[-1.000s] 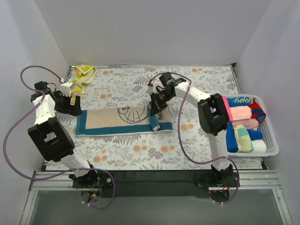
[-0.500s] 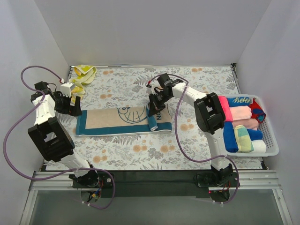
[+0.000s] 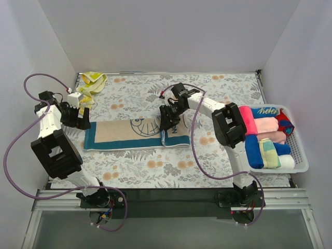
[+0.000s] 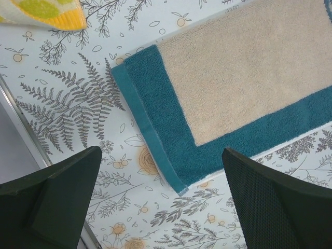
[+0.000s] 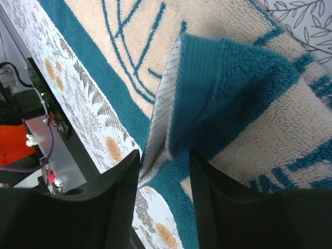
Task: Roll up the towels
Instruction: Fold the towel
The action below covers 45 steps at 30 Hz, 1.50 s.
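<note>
While the right gripper (image 5: 163, 168) is opening to release the folded-over blue edge of the tan-and-blue towel (image 3: 122, 134), the rest of that towel lies flat on the floral table covering (image 3: 223, 93). The left gripper (image 4: 161, 155) hangs wide open over its left end. A yellow towel (image 3: 92, 80) sits in the back-left corner, and rolled towels (image 3: 264, 124) fill the white basket (image 3: 302, 150) far right.

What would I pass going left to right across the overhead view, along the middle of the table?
Left gripper, open → tan-and-blue towel, lying flat → right gripper, releasing that towel's folded end → white basket holding rolled towels.
</note>
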Available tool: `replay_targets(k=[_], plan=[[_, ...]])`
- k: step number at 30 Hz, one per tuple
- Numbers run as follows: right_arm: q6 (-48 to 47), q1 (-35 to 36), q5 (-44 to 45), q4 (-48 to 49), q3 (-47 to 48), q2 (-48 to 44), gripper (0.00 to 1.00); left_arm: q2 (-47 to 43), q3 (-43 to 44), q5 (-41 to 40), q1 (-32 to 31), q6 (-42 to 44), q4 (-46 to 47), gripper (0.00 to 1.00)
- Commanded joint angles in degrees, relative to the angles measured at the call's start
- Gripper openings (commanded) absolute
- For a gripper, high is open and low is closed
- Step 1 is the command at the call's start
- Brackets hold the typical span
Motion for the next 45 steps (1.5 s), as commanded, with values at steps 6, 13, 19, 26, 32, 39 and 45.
replay_targets(k=[6, 13, 19, 26, 32, 39, 45], plan=[[-2.6, -3.8, -4.2, 0.1, 0.8, -6.2, 0.45, -2.9, 1.5, 3.5, -1.8, 2.3, -1.8, 0.9], [-10.3, -12.0, -1.8, -2.5, 1.0, -7.0, 0.36, -2.9, -1.1, 3.4, -5.6, 1.7, -2.3, 0.57], [-13.5, -12.4, 5.8, -3.5, 6.3, -1.4, 0.41, -0.8, -3.5, 2.6, -7.6, -1.3, -2.7, 0.39], [-16.8, -11.1, 10.9, -3.3, 7.1, 1.7, 0.44, 2.1, -7.2, 0.4, -10.6, -4.8, -0.1, 0.31], [-19.4, -10.6, 11.5, -3.1, -1.8, 0.1, 0.25, 7.9, -6.8, -1.6, -12.5, -8.1, 2.8, 0.25], [-21.5, -10.6, 10.8, -3.2, -17.3, -8.5, 0.11, 16.9, -2.2, -3.0, -16.6, -9.1, 6.0, 0.16], [-23.5, -8.1, 5.7, -3.4, -30.8, -15.4, 0.17, 28.1, 10.7, -0.3, -23.0, -10.2, 8.6, 0.16]])
